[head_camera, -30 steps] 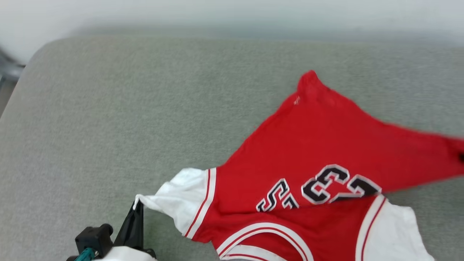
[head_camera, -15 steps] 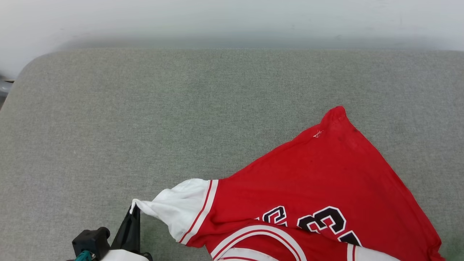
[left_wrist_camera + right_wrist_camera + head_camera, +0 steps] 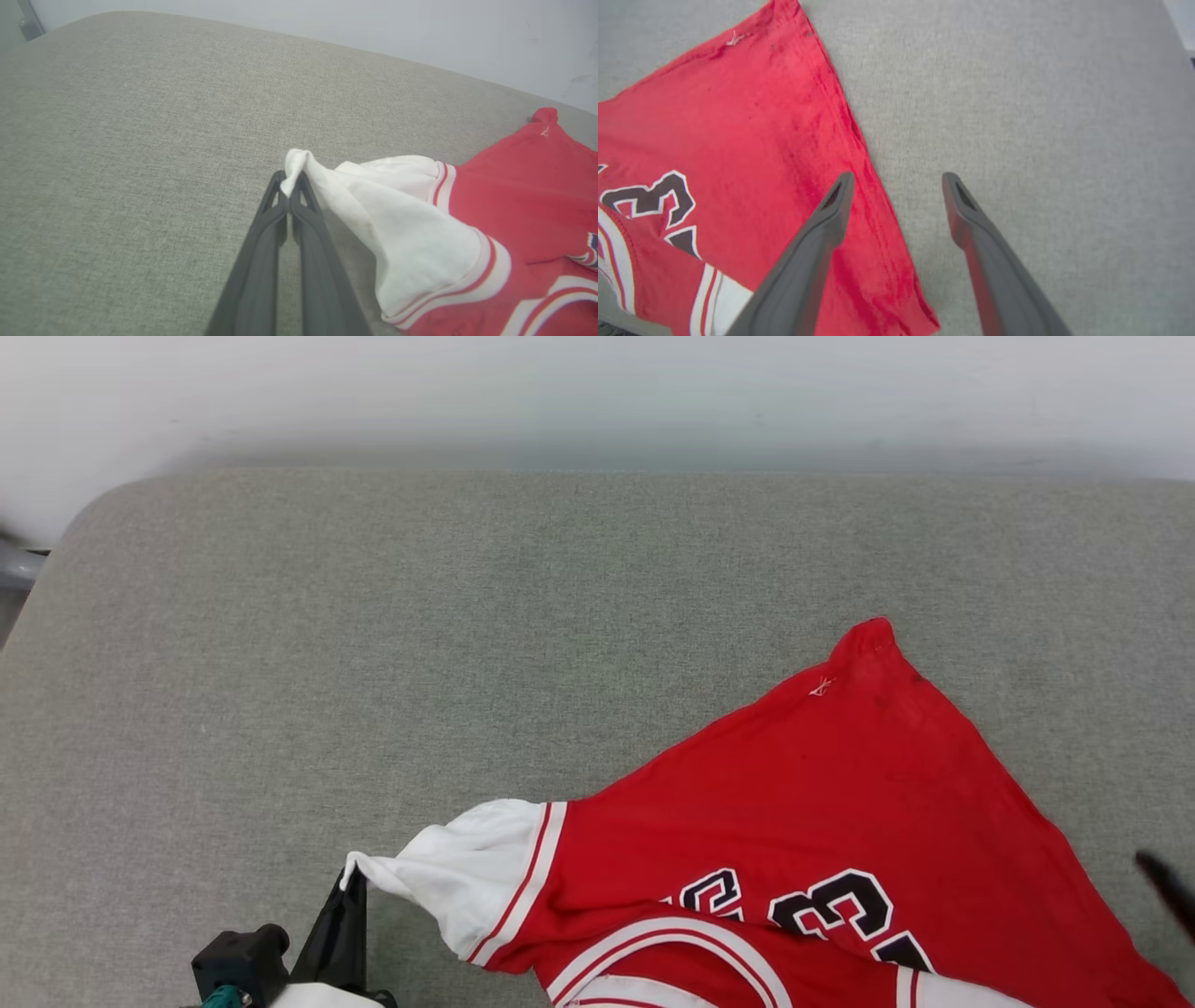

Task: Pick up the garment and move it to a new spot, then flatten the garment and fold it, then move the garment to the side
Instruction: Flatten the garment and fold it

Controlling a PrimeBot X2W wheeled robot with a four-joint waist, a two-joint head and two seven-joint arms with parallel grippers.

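Grey woven upholstery (image 3: 373, 663) forms the work surface. On it the garment (image 3: 822, 784) is spread across the lower right of the head view, number side up, with one hem corner (image 3: 868, 635) pointing toward the upper right. The left gripper (image 3: 290, 186) is clenched on the tip of the white sleeve (image 3: 397, 210), which is drawn out to a point at the centre of the left wrist view. The right gripper (image 3: 896, 186) is released and empty, its jaws wide apart astride the red side edge (image 3: 859, 149) at the lower centre of the right wrist view. One finger is placed over cloth, the other over bare upholstery.

Flattening is judged to be the step in hand. It is best done with the sleeve under light tension while the free side edge is gripped and drawn outward. The slack folds near the printed number (image 3: 831, 905) are thus pulled out without the fabric being lifted.

The surface is shown matt and even, rounded at its upper left corner. A plain pale wall (image 3: 597, 392) is seen behind it along the top of the frame.
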